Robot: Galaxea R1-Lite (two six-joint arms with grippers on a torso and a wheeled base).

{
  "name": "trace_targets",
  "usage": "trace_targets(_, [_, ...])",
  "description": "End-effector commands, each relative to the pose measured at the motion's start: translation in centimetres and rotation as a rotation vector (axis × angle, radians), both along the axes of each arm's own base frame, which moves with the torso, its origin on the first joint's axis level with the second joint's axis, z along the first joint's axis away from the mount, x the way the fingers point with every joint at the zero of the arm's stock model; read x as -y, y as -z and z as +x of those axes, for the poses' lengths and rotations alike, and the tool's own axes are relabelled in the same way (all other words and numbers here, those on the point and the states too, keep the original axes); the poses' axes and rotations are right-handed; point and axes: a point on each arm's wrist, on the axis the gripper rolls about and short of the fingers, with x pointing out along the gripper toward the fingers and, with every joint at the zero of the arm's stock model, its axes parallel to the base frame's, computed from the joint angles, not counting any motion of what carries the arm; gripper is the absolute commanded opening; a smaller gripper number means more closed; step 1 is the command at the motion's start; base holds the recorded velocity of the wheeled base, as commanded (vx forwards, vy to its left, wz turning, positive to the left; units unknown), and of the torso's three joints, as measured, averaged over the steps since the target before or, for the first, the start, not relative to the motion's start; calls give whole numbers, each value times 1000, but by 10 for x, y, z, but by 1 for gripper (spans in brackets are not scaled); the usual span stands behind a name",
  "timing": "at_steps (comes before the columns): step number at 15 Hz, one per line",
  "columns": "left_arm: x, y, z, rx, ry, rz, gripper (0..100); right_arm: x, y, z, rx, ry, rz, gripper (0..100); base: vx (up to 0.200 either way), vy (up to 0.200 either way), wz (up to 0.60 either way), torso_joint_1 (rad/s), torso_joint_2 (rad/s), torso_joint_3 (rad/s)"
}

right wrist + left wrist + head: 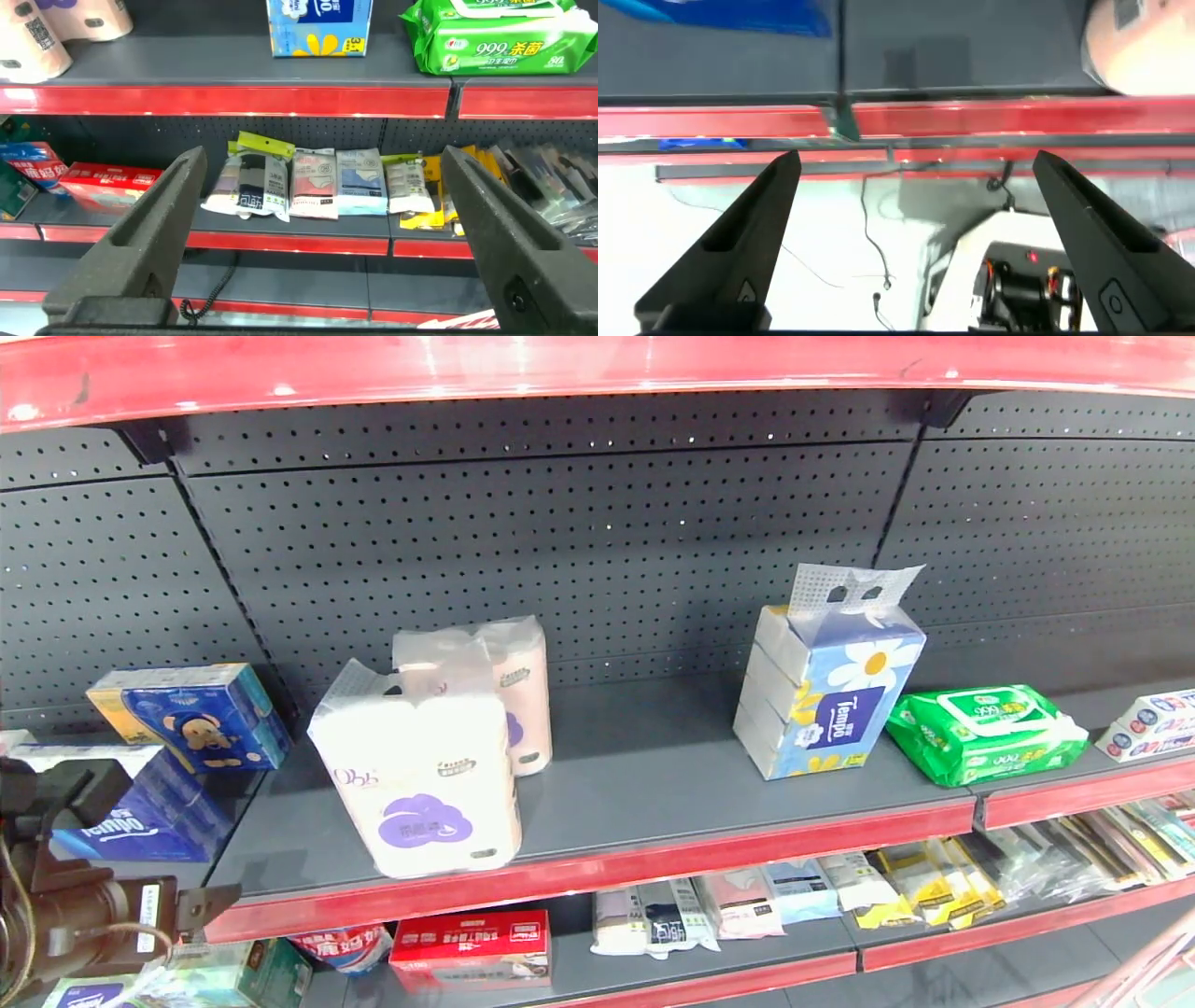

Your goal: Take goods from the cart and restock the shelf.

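Right now both pincers hang in front of the shelf (653, 756) with nothing in them. The left gripper (917, 159) has its fingers spread wide, just before the shelf's red front edge (971, 121). The right gripper (322, 154) is likewise spread, facing the lower shelf (280, 245), where a row of flat pouches (299, 182) and a red box (107, 182) lie.

On the grey middle board, a pack of toilet rolls (420, 784) stands at the front edge, left of centre, with a second roll pack (518, 695) just behind it. Well apart, towards the right end, a tall daisy-printed tissue pack (826, 695) stands upright, and a green wipes packet (985, 733) lies just beside it. A blue box (187, 714) and a dark blue tissue pack (140, 817) sit on the neighbouring board at the left.
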Motion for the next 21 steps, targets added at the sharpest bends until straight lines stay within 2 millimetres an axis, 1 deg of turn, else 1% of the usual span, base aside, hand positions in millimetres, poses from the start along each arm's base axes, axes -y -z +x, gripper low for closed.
trace_targets(1, [-1, 8, 17, -27, 8, -3, 100, 0, 0, 0, -2, -1, -1, 100, 0, 0, 0, 0, 0, 0])
trace_targets(5, [4, 13, 43, -32, 24, -24, 100, 0, 0, 0, -2, -1, -1, 100, 0, 0, 0, 0, 0, 0])
trace_targets(7, [3, 18, 56, -24, 20, -29, 100, 0, 0, 0, -2, -1, -1, 100, 0, 0, 0, 0, 0, 0])
trace_targets(11, [10, 22, 66, -41, 53, -31, 100, 0, 0, 0, -2, -1, -1, 100, 0, 0, 0, 0, 0, 0])
trace_targets(13, [14, 23, 74, -44, 73, -31, 100, 0, 0, 0, -2, -1, -1, 100, 0, 0, 0, 0, 0, 0])
trace_targets(16, [14, 27, 87, -20, 61, -41, 100, 0, 0, 0, -2, -1, 0, 100, 0, 0, 0, 0, 0, 0])
trace_targets(21, [13, 35, 94, -32, 60, -42, 100, 0, 0, 0, -2, -1, 0, 100, 0, 0, 0, 0, 0, 0])
